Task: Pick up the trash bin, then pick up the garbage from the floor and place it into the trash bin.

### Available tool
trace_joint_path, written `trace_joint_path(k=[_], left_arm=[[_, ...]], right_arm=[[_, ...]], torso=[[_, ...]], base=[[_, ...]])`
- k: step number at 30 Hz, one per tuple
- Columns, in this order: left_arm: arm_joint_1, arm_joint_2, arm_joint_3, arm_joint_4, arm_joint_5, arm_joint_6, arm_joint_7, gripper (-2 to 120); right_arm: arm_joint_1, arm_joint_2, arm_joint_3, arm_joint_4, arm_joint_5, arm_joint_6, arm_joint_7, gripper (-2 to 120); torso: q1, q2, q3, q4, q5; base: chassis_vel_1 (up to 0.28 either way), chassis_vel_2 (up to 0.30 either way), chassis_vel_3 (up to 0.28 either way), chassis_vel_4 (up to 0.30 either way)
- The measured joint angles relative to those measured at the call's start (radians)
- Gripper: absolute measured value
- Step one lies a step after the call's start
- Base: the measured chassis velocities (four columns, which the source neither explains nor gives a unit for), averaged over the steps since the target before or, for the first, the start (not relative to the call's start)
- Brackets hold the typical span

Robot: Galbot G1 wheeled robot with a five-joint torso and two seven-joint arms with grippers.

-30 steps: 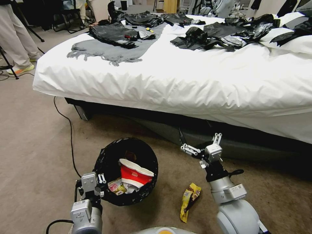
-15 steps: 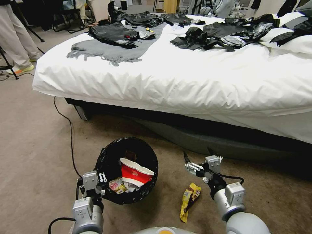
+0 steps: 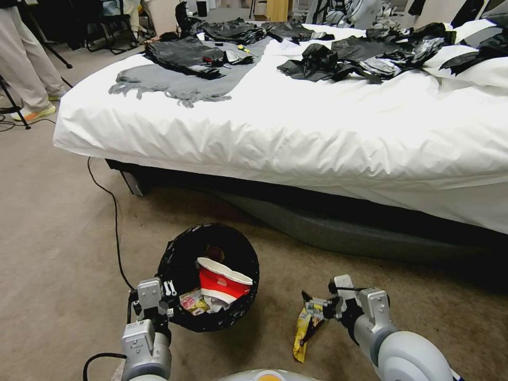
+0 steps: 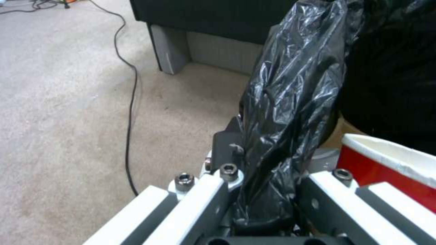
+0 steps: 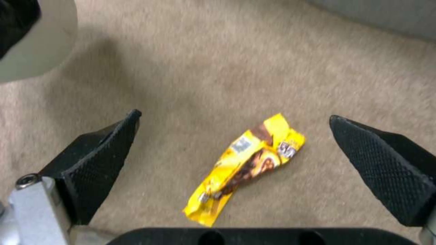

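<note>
The trash bin [image 3: 180, 253], lined with a black bag, stands on the carpet with a red-and-white paper cup [image 3: 222, 280] and wrappers inside. My left gripper [image 3: 166, 290] is shut on its left rim; in the left wrist view the fingers [image 4: 213, 200] pinch the black bag [image 4: 291, 102] over the rim. The garbage, a yellow snack wrapper [image 3: 302, 330], lies flat on the carpet to the right of the bin. My right gripper [image 3: 316, 302] hangs low just above it, open; in the right wrist view the wrapper [image 5: 247, 163] lies between the spread black fingertips [image 5: 104, 153], apart from both.
A bed with a white cover [image 3: 317, 137] runs across the back, its dark base [image 3: 344, 233] close behind the bin and wrapper. A black cable [image 3: 114, 222] trails over the carpet left of the bin. The bin's white side [image 5: 36, 47] shows in the right wrist view.
My right arm has come down and toward me from the bed base to just above the yellow wrapper, staying open. The left gripper and bin have barely moved.
</note>
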Motion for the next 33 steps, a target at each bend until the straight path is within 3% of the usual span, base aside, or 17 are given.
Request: trace_joint_path(k=[6,13,33], left_arm=[[0.005,-0.005,0.003,0.0,0.008,-0.001,-0.004,1],[0.006,-0.006,0.002,0.0,0.01,-0.001,-0.008,1],[-0.002,-0.006,0.004,0.013,0.018,0.005,-0.009,1]], right_arm=[[0.027,0.029,-0.028,-0.07,0.007,-0.069,-0.04,100],[0.055,0.066,-0.068,-0.161,-0.018,-0.078,-0.055,100],[0.11,0.165,-0.079,-0.364,-0.118,-0.012,-0.133,100]], torso=[[0.0,0.0,0.0,-0.0001,0.0],[0.0,0.0,0.0,0.0,0.0],[0.0,0.0,0.0,0.0,-0.0001]], base=[[0.0,0.0,0.0,0.0],[0.0,0.0,0.0,0.0],[0.0,0.0,0.0,0.0]])
